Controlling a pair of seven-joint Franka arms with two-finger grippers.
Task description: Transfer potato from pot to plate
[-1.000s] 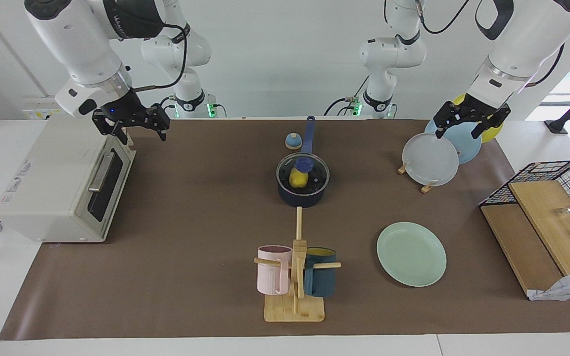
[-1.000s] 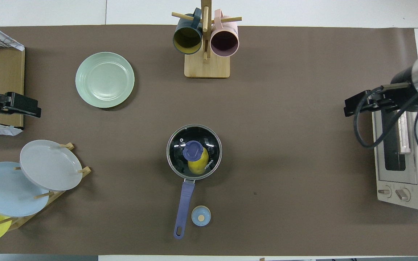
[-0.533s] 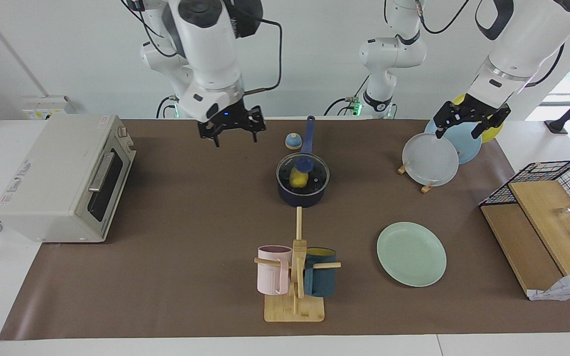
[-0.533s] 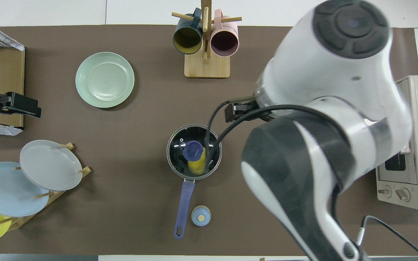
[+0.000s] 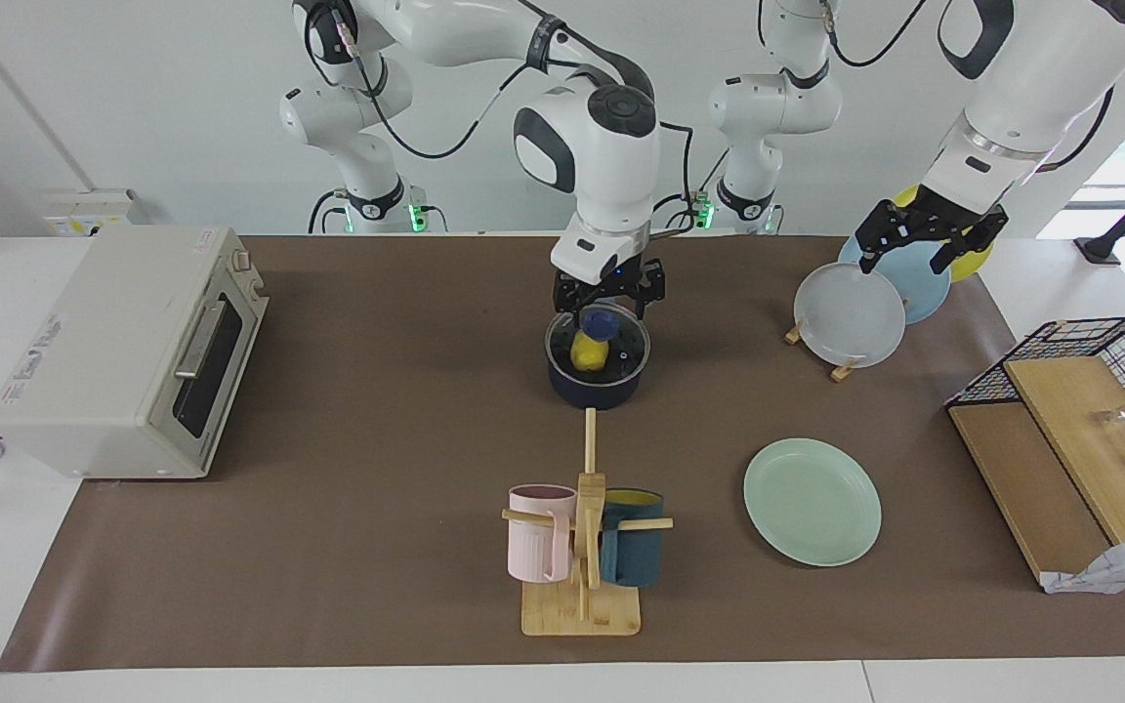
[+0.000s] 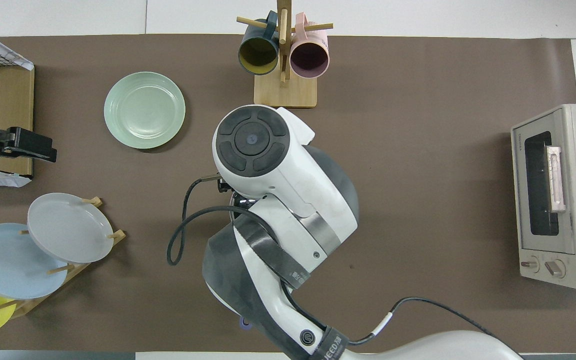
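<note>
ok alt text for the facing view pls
The right claw hangs just over the blue knob of the glass lid on the pot, with the potato visible inside. The mint plate lies bare; the left claw waits near the plate rack.

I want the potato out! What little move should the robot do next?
Probably lower the right hand onto the blue knob and grip it: the glass lid covers the pot, with the potato inside. The left hand waits near the plate rack.

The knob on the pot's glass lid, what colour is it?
Dark blue knob, seen best in the facing view, directly below the right gripper.
</note>
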